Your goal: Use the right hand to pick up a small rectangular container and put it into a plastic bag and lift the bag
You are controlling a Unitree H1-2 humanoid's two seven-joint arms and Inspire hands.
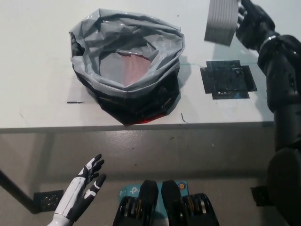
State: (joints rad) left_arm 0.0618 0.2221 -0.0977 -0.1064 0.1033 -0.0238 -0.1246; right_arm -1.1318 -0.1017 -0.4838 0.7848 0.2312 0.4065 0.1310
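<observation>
My black right hand (254, 21) holds the small grey rectangular container (222, 21) up at the top right of the head view, lifted off the table and partly cut by the picture's upper edge. The container hangs to the right of the grey and black plastic bag (127, 61), which stands open on the white table (37, 56) with something red showing inside. My white left hand (84, 188) rests low at the lower left, below the table's front edge, fingers spread, holding nothing.
A dark square marker (228, 80) lies flat on the table where the container stood, right of the bag. The table's front edge (141, 126) runs across the middle of the view, with grey floor below.
</observation>
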